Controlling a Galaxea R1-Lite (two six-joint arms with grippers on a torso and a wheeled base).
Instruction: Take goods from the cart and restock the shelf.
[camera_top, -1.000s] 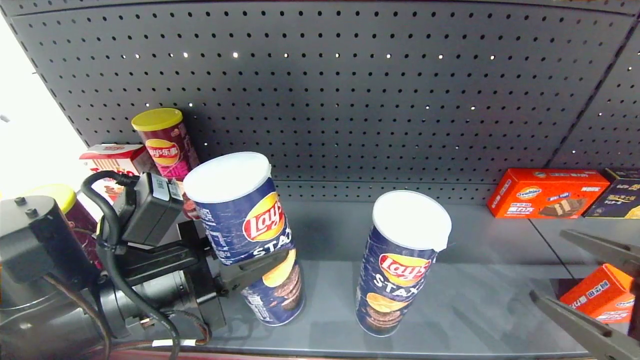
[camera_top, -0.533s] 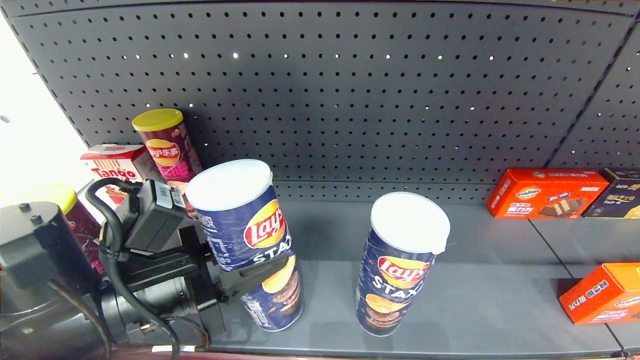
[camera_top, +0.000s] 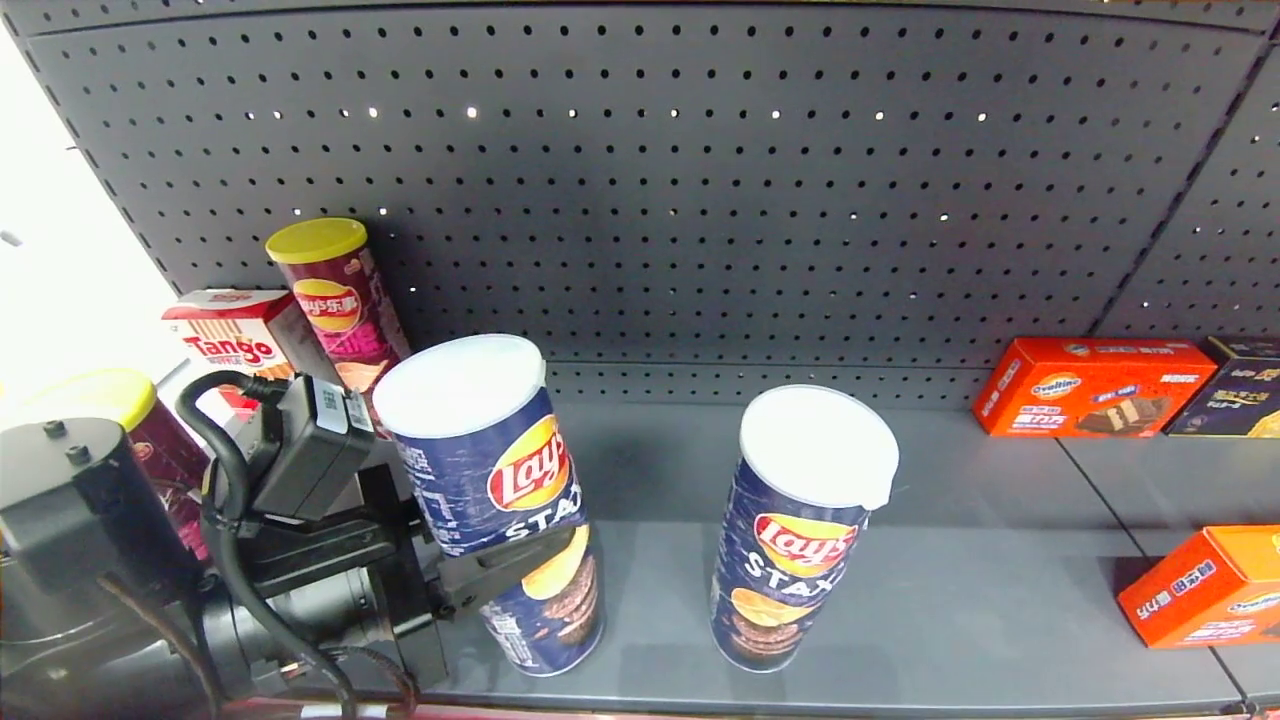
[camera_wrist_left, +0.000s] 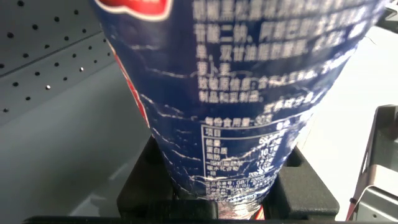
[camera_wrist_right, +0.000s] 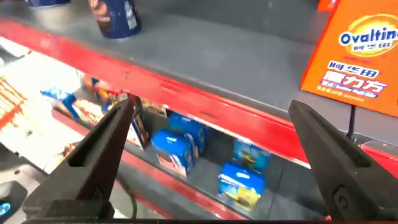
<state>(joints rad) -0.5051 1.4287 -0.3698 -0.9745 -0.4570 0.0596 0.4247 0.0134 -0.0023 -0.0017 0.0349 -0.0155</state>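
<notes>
In the head view, the tall dark-blue cardboard crisp can with a white plastic lid (camera_top: 490, 470) sat left of centre in the frame, clamped across its mid-body by the left gripper (camera_top: 505, 560), whose jaws closed on it from the left side of the picture. The can's long axis ran close to upright but tilted, with the lid leaning toward the upper left and the base low over the front of the grey metal shelf (camera_top: 960, 590). Whether the base touched the shelf could not be told. The coming set-down probably turned on that tilt, and on the gap to a matching blue can (camera_top: 800, 540) standing upright to the right, near but apart.

The right gripper (camera_wrist_right: 211, 124) hung empty with its jaws wide apart, below the shelf's red front edge and near a flat orange carton (camera_wrist_right: 354, 56). The left arm was plainly the nearer one.

Both blue cans carried a round red-and-yellow logo above white block lettering and a picture of crisps. In the left wrist view, the held can (camera_wrist_left: 236, 124) showed dense small white print and a table.
</notes>
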